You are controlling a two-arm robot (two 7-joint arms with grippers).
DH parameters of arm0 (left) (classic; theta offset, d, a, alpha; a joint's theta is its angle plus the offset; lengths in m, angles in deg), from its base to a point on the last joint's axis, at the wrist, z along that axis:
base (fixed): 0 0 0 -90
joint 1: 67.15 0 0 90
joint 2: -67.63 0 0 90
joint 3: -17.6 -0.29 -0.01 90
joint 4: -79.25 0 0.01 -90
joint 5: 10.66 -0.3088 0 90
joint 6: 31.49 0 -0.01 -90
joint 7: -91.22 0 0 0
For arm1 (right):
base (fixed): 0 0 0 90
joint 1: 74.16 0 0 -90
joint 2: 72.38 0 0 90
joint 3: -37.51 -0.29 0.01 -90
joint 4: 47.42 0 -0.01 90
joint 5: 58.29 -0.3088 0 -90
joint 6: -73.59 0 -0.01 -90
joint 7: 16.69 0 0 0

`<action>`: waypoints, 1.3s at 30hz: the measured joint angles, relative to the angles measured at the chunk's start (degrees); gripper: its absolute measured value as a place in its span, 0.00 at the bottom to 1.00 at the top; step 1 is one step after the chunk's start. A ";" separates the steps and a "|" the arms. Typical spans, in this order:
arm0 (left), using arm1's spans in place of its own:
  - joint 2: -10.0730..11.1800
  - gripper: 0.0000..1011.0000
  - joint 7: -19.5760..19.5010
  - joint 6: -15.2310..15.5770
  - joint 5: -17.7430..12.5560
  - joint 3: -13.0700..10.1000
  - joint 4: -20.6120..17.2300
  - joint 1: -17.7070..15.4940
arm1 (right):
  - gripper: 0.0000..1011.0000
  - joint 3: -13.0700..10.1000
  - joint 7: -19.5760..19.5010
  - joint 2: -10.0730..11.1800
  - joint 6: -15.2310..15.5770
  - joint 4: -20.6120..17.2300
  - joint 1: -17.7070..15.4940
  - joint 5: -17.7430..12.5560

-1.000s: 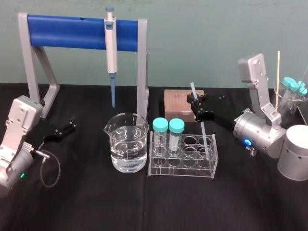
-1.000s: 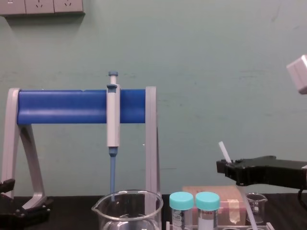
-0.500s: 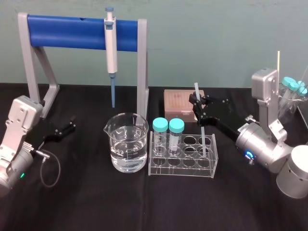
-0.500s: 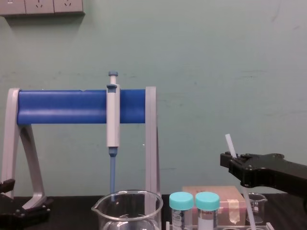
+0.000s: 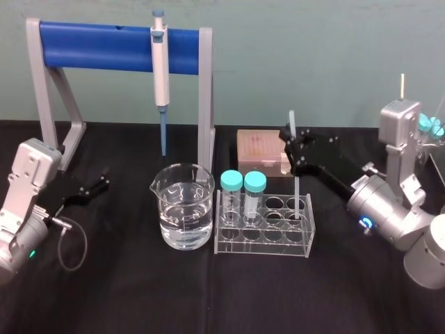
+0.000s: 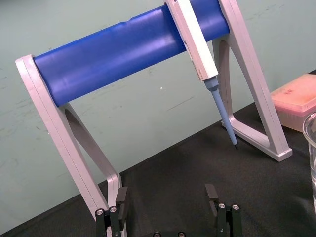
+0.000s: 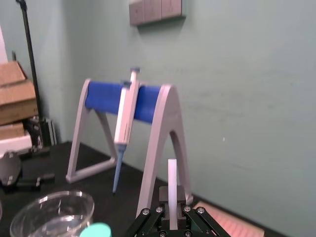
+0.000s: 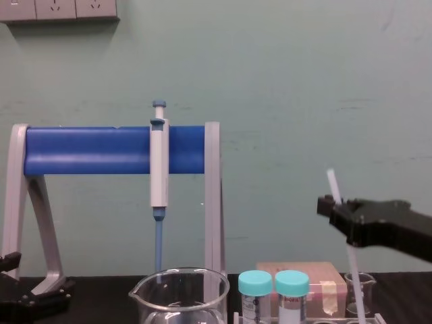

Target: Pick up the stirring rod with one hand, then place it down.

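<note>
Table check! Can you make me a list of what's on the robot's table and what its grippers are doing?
Surface: black table, no spills seen.
Job's things: stirring rod, nearly upright, lower end at the tube rack's right end.
Clutter: pipette hanging on the blue stand; beaker holding water; two teal-capped tubes in the rack; pink box.
Grippers: right gripper shut on the rod; left gripper open, low by the stand's left leg.
Cables: grey loop beside the left arm.
Surroundings: green wall, sockets.
</note>
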 joint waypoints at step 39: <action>0.00 0.99 0.00 0.00 0.00 0.00 0.00 0.00 | 0.07 -5.22 0.16 2.44 -0.35 -10.52 -2.14 -4.66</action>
